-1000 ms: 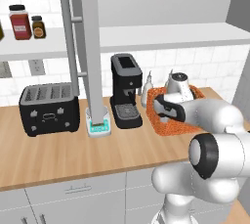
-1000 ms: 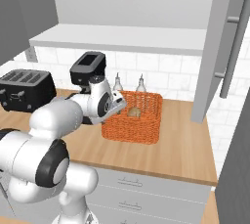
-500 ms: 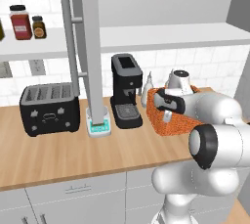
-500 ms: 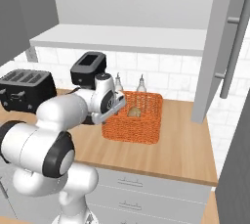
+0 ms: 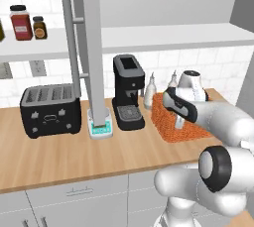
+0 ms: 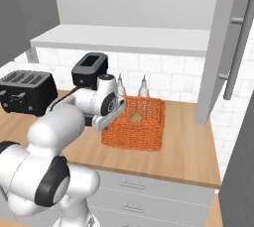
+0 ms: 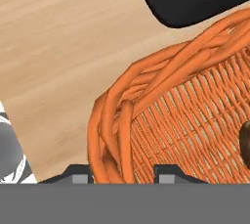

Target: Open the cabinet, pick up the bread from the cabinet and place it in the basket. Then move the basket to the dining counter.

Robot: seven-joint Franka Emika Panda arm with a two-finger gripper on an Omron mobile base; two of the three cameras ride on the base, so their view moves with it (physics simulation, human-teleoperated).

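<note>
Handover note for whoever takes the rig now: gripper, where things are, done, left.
Gripper: jaws straddle the corner rim of the basket; a firm grip can't be confirmed.
Bread: lies inside the basket.
Basket: on the wooden counter backed by white tiles, right of the coffee machine.
Cabinet: door open.
Done: cabinet opened, bread in basket.
Left: secure the rim, carry the basket to the dining counter.

Orange woven basket (image 6: 135, 131) on the wooden counter (bread (image 6: 136, 118) inside); cabinet (image 5: 93, 47) door open.
</note>
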